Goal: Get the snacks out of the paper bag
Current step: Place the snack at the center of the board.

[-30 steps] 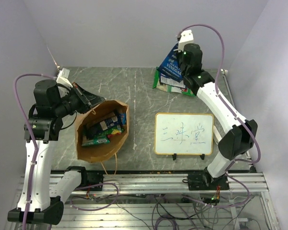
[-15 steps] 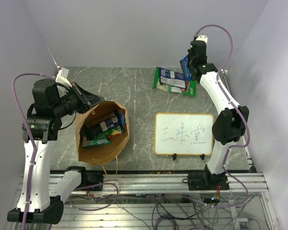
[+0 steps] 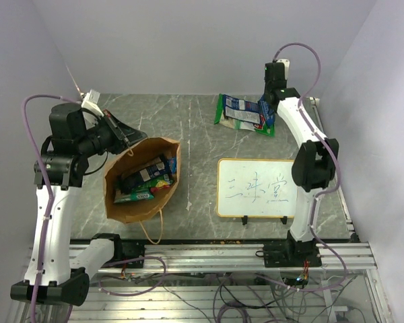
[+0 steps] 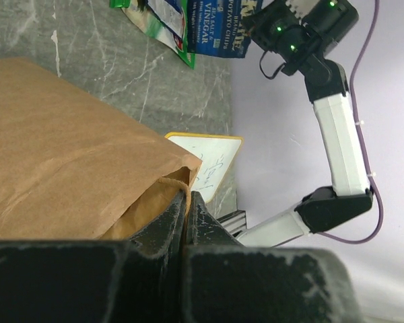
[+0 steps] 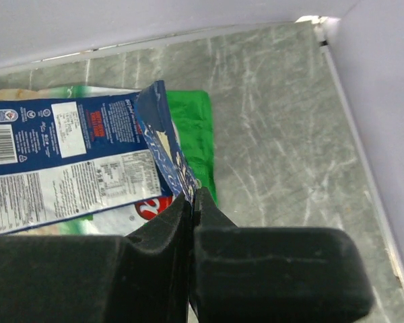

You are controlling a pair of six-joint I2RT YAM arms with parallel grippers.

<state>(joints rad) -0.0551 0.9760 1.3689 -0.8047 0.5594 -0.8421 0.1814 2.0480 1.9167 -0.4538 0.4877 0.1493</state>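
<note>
A tall brown kraft paper bag stands upright on the left half of a grey marbled table, its mouth gaping up toward the overhead camera. Inside it sits a jumble of small glossy snacks: blue and teal pouches, a green packet near the lower lip, and a red one beside it. A thin tan string handle loops off the bag's near edge toward the arm bases. The left gripper is at the far-left rim of the bag's mouth, and the left wrist view shows its jaws pressed together on that folded paper edge, with the brown wall stretching away to the left. Well apart, at the far right of the table, the right gripper has its jaws clamped on the corner of a dark blue packet. That packet hangs from the jaws, while a separate blue one printed with a barcode and white text panels lies on a larger green bag that lies flat on the table near the back wall. Between the two arms, nearer the right one, an orange-framed whiteboard with handwritten characters stands on small black feet. Nothing lies between the whiteboard and the bag's mouth.
</note>
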